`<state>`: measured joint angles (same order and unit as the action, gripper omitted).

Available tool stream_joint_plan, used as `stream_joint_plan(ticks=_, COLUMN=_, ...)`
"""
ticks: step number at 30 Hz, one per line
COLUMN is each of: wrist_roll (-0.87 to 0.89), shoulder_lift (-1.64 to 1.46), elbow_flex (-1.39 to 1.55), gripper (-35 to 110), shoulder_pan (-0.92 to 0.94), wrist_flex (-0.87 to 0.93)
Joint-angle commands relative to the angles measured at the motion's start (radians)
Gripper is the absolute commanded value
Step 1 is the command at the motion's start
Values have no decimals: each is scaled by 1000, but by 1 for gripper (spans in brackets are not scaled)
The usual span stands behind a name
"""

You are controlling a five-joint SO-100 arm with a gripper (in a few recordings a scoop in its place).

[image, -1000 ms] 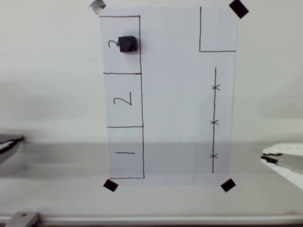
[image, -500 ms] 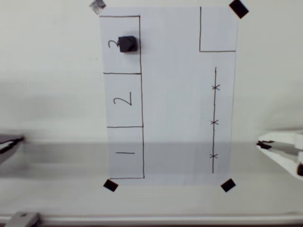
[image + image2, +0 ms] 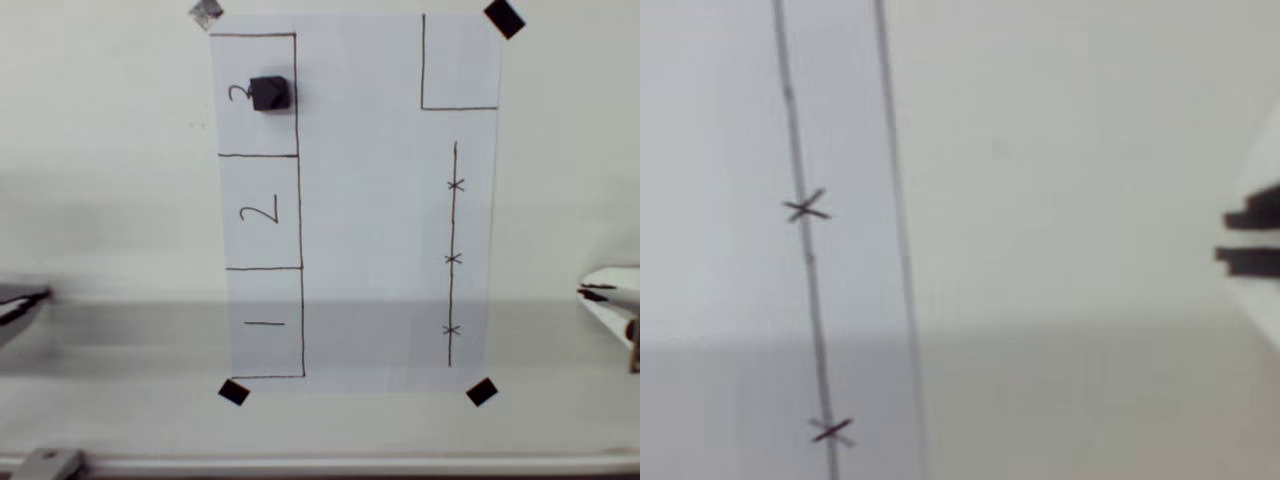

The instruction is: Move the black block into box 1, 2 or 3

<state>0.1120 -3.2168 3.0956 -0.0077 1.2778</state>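
Since half a second ago your gripper (image 3: pixel 600 293) has been pulling back toward the right edge of the overhead view, so you are now seeing only its pale tip, off the paper and over bare table. Nothing else has shifted. The tip is carrying nothing, but so little of it is showing that you cannot tell whether the jaws are open or shut; in the wrist view two dark bars are sitting at the right edge, possibly part of the gripper (image 3: pixel 1250 235), though the picture is too soft to be sure.

The black block (image 3: pixel 270 94), a small matte cube with clear thickness, is resting inside box 3 (image 3: pixel 256 130), the top one of three stacked pen-drawn rectangles, just beside the handwritten 3 and close to the box's right line. Box 2 (image 3: pixel 260 212) and box 1 (image 3: pixel 265 323) are lying below it.

You are working over a white sheet of paper (image 3: pixel 370 200) lying flat on an off-white, smooth table (image 3: pixel 110 180). Black tape squares (image 3: pixel 481 391) are pinning three corners and a grey piece of tape (image 3: pixel 206 13) the top left one. An unnumbered pen rectangle (image 3: pixel 460 65) is sitting at the sheet's top right, and below it a pen line (image 3: pixel 452 250) is running down with three small crosses. A broad grey shadow band (image 3: pixel 130 335) is crossing the lower table and the sheet's bottom.
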Motion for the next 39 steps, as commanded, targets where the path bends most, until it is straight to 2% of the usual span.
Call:
stream_joint_plan(ticks=1, wrist_roll=2, shoulder_lift=-15, elbow_flex=11, gripper=0, shoulder_pan=21, wrist_flex=44)
stream_joint_plan(ticks=7, wrist_roll=-89, shoulder_lift=-15, elbow_flex=11, gripper=0, shoulder_pan=18, wrist_flex=58)
stream_joint_plan(ticks=39, wrist_roll=-91, shoulder_lift=-15, elbow_flex=11, gripper=1, shoulder_pan=5, wrist_flex=58)
